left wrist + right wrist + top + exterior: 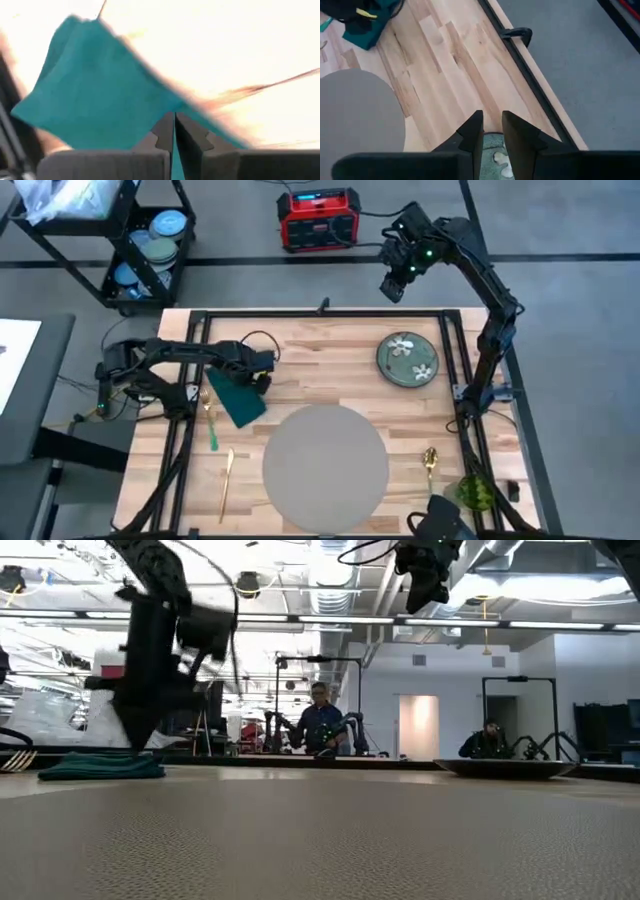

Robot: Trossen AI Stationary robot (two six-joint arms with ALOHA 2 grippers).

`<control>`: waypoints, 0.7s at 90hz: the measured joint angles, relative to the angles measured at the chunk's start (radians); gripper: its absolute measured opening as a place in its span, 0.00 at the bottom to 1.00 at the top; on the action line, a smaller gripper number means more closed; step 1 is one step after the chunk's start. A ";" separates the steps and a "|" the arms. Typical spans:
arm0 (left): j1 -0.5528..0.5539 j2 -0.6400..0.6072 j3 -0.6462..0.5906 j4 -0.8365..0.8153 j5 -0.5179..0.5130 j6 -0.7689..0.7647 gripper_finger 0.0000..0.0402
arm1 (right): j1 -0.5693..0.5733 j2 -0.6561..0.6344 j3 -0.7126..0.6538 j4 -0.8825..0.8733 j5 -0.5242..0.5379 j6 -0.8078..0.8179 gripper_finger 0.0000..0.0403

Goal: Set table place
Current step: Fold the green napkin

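Round placemat point(325, 467) flat, no long axis; left gripper point(262, 371) empty above napkin point(238, 401).

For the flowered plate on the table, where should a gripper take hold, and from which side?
Probably the plate's rim, from above, on its back edge nearest the right gripper. It lies flat on the table, so only the raised rim offers the fingers a bite, one finger inside, one outside.

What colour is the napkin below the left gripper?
Dark green napkin, teal in the left wrist view; clearest in the high view.
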 joint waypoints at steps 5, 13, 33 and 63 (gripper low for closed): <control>-0.027 -0.025 0.034 0.003 -0.020 -0.015 0.00 | 0.000 0.000 0.000 0.000 0.000 -0.001 0.16; -0.084 -0.073 0.064 0.007 -0.091 -0.100 0.00 | -0.013 0.000 0.000 0.008 -0.001 -0.022 0.16; -0.269 -0.152 0.043 0.047 -0.232 -0.617 0.00 | -0.101 0.000 0.000 0.020 -0.002 -0.019 0.16; -0.500 -0.040 0.034 -0.068 -0.090 -0.784 0.00 | -0.163 0.000 0.000 0.040 -0.232 -0.046 0.16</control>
